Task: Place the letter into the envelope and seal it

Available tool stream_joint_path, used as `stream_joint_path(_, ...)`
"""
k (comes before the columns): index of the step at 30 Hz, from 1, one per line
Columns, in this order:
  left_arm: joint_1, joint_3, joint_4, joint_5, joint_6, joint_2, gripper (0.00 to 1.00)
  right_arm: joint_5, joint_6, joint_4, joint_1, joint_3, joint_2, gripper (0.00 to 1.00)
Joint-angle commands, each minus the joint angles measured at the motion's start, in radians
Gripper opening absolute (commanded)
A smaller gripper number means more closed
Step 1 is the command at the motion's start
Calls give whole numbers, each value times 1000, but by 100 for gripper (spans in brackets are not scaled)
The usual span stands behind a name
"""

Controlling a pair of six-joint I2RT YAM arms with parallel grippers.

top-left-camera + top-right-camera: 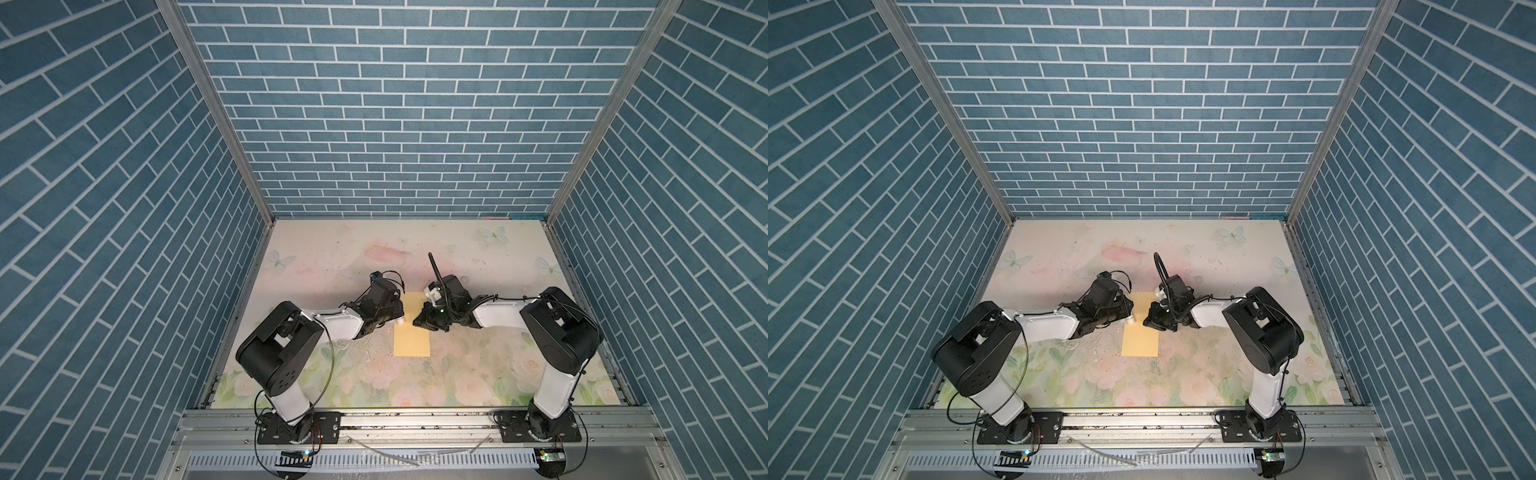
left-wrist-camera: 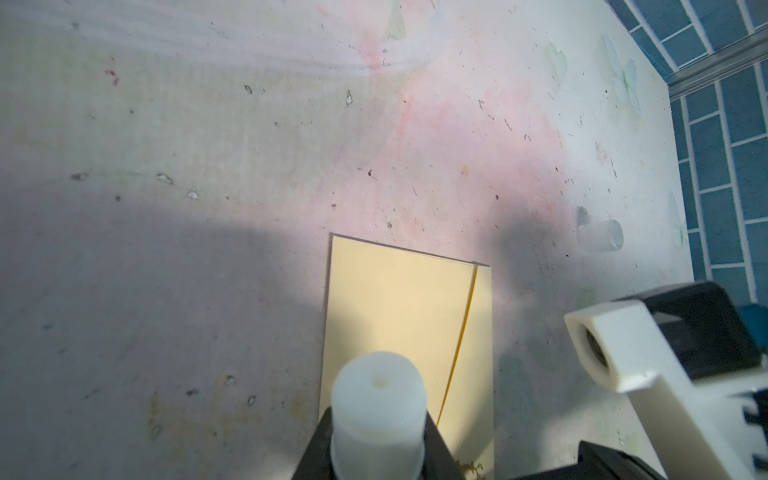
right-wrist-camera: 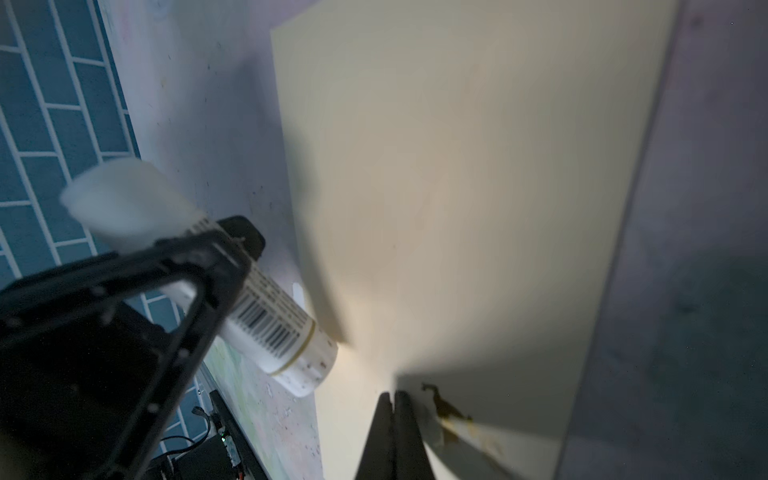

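Envelope (image 1: 411, 341) (image 1: 1140, 341) lies flat on the table (image 1: 332, 257), mid-table between the two arms, long axis running away from the robot bases. Plain yellow-tan. Dark squiggle mark (image 3: 446, 405) on it, right beside the right hand's tips. Left wrist view shows a thin curved yellow edge line (image 2: 463, 324) across the envelope (image 2: 395, 307); cannot tell if the flap is stuck down.

Left hand (image 1: 397, 318) (image 1: 1128, 318) sits at the envelope's left long edge, narrow, clamped on a white glue stick (image 3: 272, 322) with a barcode label. One end of the glue stick (image 1: 400, 320) sits just at the envelope edge; contact unclear. The stick (image 2: 378, 399) fills the bottom of the left wrist view, black fingers (image 2: 313, 451) on either side.

Right hand (image 3: 392, 399) (image 1: 417, 322) is closed, jaws pressed together, nothing seen between them, tips down on the envelope (image 3: 457, 187) from its right side.

Small translucent white cap (image 2: 600, 241) lies on its side on the table, apart from the envelope's far end.
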Motion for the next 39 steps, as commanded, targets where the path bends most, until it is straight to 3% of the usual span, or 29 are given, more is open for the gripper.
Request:
stream_joint_path(1,-4,-14,-67,-15,12,7,0,54,-34,-93,-24,33,30,0)
stream_joint_path(8,-4,3,-62,-12,50,-61,0,66,-105,-76,-36,85,-95,0)
stream_joint_path(15,-4,63,-84,-10,131,-241,0,155,-235,-64,-50,83,-327,30)
stream_joint_path(24,2,103,-121,-12,195,-413,0,164,-317,-89,-66,31,-534,45)
stream_joint_path(27,7,103,-132,2,196,-409,0,141,-308,-121,-66,22,-534,41)
stream_joint_path(30,7,85,-117,9,173,-375,0,124,-262,-131,-62,4,-503,25)
stream_joint_path(32,6,62,-81,16,155,-346,0,127,-247,-125,-52,-15,-480,19)
stream_joint_path(39,4,6,19,45,94,-251,0,176,-222,-129,2,-33,-376,14)
